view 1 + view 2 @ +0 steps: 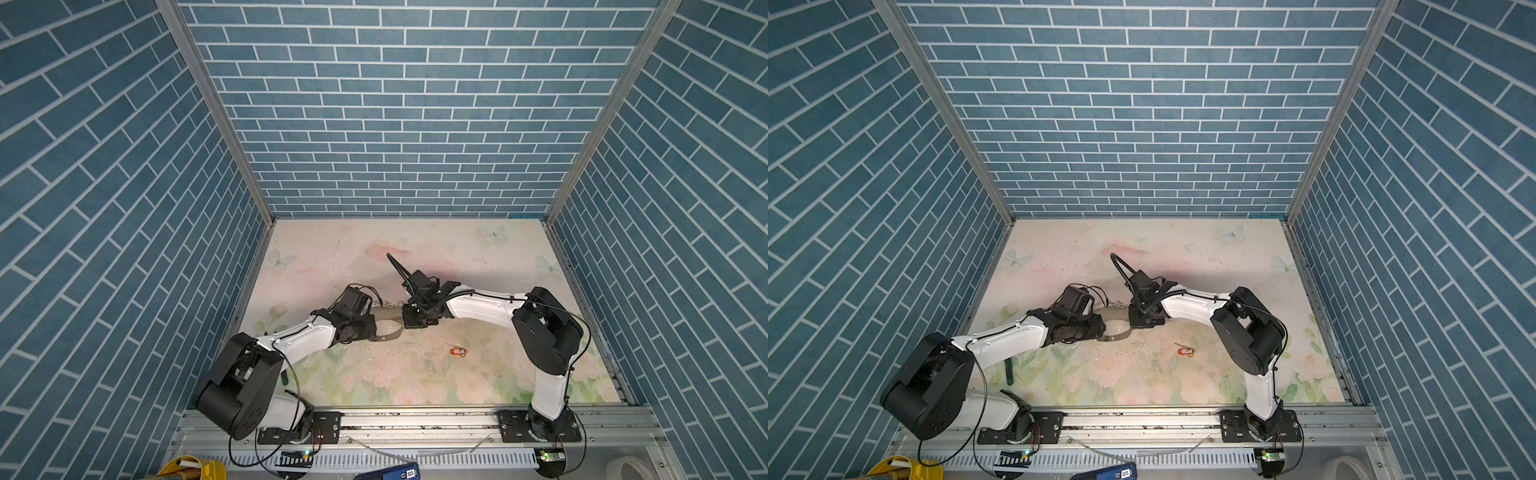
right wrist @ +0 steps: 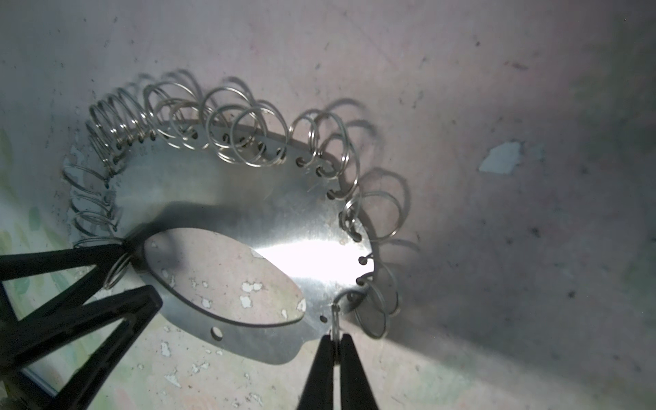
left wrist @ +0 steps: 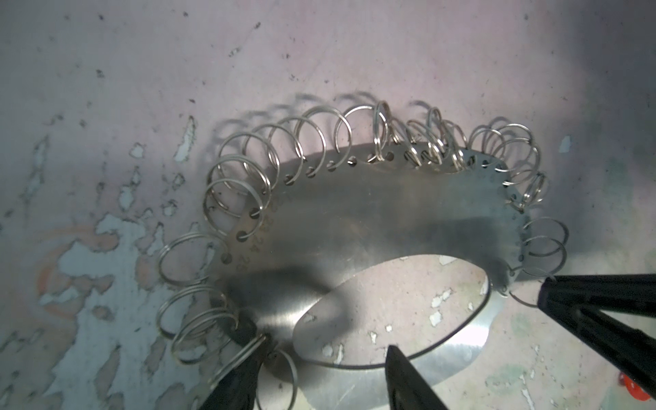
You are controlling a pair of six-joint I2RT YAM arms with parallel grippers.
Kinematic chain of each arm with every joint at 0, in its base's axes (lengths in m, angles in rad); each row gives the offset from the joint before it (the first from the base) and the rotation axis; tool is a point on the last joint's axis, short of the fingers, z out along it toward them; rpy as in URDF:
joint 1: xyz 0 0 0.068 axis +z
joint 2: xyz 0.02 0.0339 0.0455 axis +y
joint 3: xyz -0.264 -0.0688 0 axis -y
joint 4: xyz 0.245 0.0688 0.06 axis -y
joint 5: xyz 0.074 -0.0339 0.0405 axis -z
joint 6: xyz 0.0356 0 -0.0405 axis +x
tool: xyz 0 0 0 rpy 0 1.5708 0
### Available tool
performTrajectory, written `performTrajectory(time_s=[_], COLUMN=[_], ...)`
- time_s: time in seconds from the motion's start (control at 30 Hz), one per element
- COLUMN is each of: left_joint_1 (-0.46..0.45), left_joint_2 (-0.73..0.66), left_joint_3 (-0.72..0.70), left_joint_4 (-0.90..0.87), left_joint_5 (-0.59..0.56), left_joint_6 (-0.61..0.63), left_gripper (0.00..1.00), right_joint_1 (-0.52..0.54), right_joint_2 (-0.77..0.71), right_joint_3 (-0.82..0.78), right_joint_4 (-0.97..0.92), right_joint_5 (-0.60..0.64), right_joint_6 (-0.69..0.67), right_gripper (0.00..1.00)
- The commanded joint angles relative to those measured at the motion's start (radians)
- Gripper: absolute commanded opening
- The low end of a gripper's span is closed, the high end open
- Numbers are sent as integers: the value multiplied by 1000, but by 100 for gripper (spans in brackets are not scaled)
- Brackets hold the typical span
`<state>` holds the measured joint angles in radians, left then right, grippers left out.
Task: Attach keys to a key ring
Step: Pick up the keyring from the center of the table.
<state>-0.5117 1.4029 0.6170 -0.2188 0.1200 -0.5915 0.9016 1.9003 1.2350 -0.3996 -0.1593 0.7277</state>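
Observation:
The key ring (image 1: 388,332) is a flat metal hoop fringed with several small silver split rings (image 3: 312,142); it hangs between the two arms in both top views. My left gripper (image 3: 323,342) is at the hoop's narrow end, not yet gripping it, jaws half apart, one finger (image 2: 71,259) touching a split ring. My right gripper (image 2: 335,339) is shut on one small split ring at the hoop's (image 2: 269,220) other end, and also shows as right gripper (image 3: 543,293). The orange-red key tag (image 1: 458,352) lies alone on the mat, to the right of and nearer than the hoop, as key tag (image 1: 1185,352) also shows.
The floral mat (image 1: 415,374) is scuffed and walled on three sides by blue brick panels (image 1: 399,124). An aluminium rail (image 1: 415,419) carries both arm bases at the front. A yellow container (image 1: 195,467), a blue device (image 1: 390,471) and a tape roll (image 1: 627,467) sit beyond the rail.

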Motion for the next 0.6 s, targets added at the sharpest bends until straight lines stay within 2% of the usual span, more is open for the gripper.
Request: performTrajectory(time_s=[0.0, 0.23, 0.4, 0.57], left_joint_1=[10, 12, 12, 12], left_joint_2=[-10, -87, -224, -357], left_joint_3=[-2, 3, -23, -60], left_joint_4=[-31, -52, -28, 83], left_joint_5=[-13, -15, -16, 63], left_joint_6=[16, 40, 59, 103], left_gripper=[59, 60, 62, 60], right_joint_1=[6, 5, 5, 7], right_joint_2=[17, -20, -133, -230], right_joint_3=[31, 3, -75, -137], right_joint_4=[-4, 30, 103, 168], right_joint_5=[-2, 7, 39, 39], right_joint_6=[16, 12, -22, -90], right_gripper=[6, 0, 0, 0])
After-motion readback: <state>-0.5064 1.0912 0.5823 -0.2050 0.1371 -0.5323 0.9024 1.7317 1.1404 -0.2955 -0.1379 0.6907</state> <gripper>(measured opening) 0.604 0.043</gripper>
